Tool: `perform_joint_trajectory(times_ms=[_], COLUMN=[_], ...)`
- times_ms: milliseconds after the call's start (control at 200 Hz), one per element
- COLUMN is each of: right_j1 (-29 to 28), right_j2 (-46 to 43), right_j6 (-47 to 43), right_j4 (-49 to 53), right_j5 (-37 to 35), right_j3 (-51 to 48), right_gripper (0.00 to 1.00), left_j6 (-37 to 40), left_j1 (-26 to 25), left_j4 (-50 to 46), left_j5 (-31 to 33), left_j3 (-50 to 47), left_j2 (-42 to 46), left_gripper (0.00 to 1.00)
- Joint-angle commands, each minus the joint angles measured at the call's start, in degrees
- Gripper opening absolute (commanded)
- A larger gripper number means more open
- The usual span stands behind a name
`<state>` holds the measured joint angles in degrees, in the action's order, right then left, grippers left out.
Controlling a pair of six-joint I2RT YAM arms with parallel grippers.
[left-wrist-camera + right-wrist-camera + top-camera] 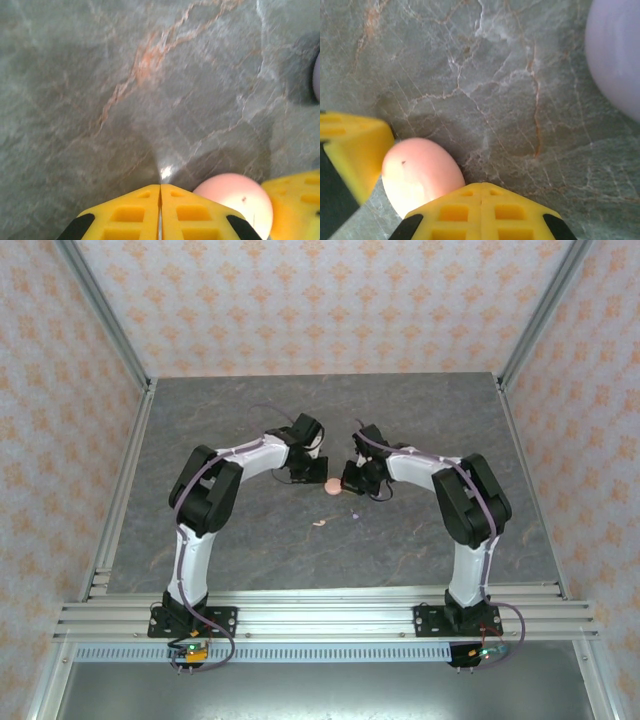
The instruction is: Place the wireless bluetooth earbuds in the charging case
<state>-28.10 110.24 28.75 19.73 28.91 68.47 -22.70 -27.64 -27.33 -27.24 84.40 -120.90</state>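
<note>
The left claw (308, 474) stands just to the left of the pink round case (331, 486) on the grey veined surface (420, 410). In the left wrist view the left claw's (160, 199) two yellow fingers are pressed together with nothing between them, and the pink round case (235, 197) sits just beside them on the right. Whether they touch it cannot be told.

A salmon-pink earbud (319, 523) lies loose on the surface. It is on the side of the pink round case nearer the arm bases, a little to its left and apart from it.

The pink round case is closed and smooth, with one small dark speck on its top. In the right wrist view the pink round case (420, 172) lies between the yellow finger of the left claw (352, 145) and the right claw (481, 200).

A lavender earbud (353, 515) lies bare on the surface, nearer the bases than the pink round case and a little to its right.

The right claw (352, 480) sits just right of the pink round case. Its fingers are also closed tight on each other and hold nothing.

A lavender disc (617, 55) lies apart from the pink round case, cut off by the right edge of the right wrist view. The left wrist view shows a sliver of the lavender disc (317, 75).
</note>
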Motion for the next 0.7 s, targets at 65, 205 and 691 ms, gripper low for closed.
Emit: perform_joint_trajectory(times_ms=[65,205,691], right_j1=[-0.2,-0.2,-0.1], right_j2=[2.5,3.8,2.9], right_j6=[-0.6,-1.5,-3.8], right_j4=[2.5,4.0,8.5], right_j5=[-2.9,-3.9,-9.5], right_j3=[4.3,6.2,9.6], right_gripper=[0.05,0.05,0.08], left_j6=[-1.0,-2.0,-1.6], left_j1=[-1.3,-1.8,-3.2], left_j4=[0.5,2.5,0.7], left_j5=[-1.6,-2.7,1.6], left_j3=[-5.3,-8.9,-11.4], left_j2=[4.1,6.0,10.0], left_gripper=[0.09,0.09,0.11])
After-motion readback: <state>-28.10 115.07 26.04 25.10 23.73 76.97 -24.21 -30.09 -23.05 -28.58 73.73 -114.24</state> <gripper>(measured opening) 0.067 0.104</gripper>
